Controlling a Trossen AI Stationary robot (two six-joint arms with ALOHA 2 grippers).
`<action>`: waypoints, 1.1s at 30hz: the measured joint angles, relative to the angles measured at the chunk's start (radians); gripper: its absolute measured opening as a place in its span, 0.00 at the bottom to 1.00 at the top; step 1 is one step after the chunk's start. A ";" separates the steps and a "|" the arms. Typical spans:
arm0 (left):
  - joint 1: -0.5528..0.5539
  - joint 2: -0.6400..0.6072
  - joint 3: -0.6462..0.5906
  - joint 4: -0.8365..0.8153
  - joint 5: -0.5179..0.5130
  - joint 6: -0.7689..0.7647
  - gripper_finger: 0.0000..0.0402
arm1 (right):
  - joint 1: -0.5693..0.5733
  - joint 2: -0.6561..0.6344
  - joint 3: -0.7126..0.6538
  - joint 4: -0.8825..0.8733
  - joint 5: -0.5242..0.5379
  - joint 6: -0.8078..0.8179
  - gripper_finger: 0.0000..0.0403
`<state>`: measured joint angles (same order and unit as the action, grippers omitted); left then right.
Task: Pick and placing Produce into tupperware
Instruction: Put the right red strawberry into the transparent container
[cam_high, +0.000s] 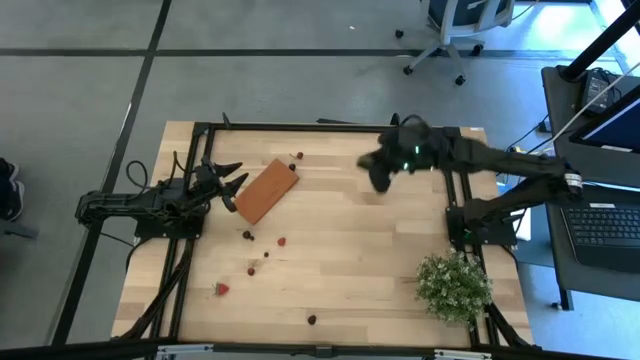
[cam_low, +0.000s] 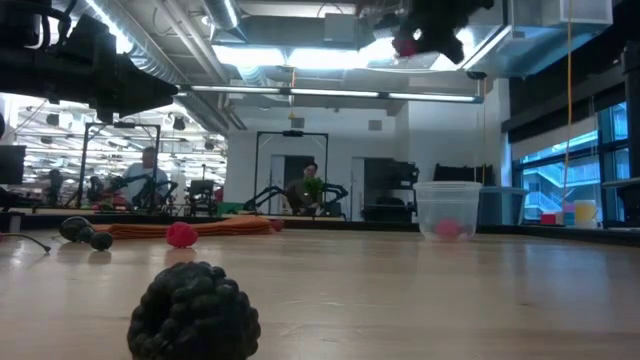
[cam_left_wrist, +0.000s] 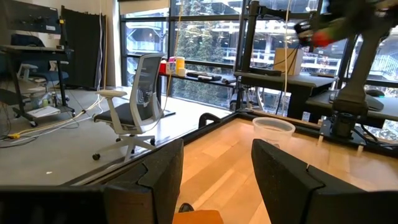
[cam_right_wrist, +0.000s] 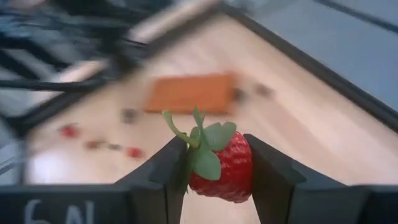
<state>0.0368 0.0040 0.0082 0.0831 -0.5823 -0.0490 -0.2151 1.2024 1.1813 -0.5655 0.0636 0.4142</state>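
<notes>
Right pincer (cam_right_wrist: 214, 163) is pinching a red strawberry (cam_right_wrist: 219, 163) with a green top between its two fingers; the berry is sitting squarely in the gap, leaves pointing away from the wrist. In the high view the right pincer (cam_high: 381, 170) is hanging over the far right part of the tabletop (cam_high: 350, 250), raised off the wood. In the low view it is showing high at the top edge with the red berry (cam_low: 405, 44) in it, above and slightly to the side of the tupperware (cam_low: 448, 208).

The tupperware is standing upright on the tabletop, translucent, with one pink-red berry (cam_low: 447, 229) lying at its bottom. The left wrist view is also showing the cup (cam_left_wrist: 273, 129) near the far edge of the tabletop.

Left pincer (cam_high: 228, 184) is resting at the left side, fingers spread with nothing between them, tips just beside the short end of the orange-brown block (cam_high: 266, 190).

Loose produce is lying scattered on the tabletop: a dark berry (cam_high: 247, 235) and a red one (cam_high: 282, 241) near the block, a larger red strawberry (cam_high: 221, 289) toward the near left, a dark berry (cam_high: 312, 320) near the front edge. A bushy green plant (cam_high: 454, 285) is sitting at the near right.
</notes>
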 joint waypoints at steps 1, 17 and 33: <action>0.000 0.000 0.000 0.001 0.000 0.000 0.46 | -0.031 0.007 0.030 -0.070 0.003 0.000 0.36; 0.000 0.000 0.000 0.000 0.000 0.000 0.46 | -0.284 0.293 0.072 -0.413 -0.035 -0.054 0.36; 0.000 0.000 0.000 0.000 0.000 0.000 0.46 | -0.284 0.394 -0.112 -0.277 -0.031 -0.029 0.36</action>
<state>0.0368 0.0040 0.0082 0.0834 -0.5820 -0.0493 -0.4995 1.5969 1.0692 -0.8422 0.0322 0.3851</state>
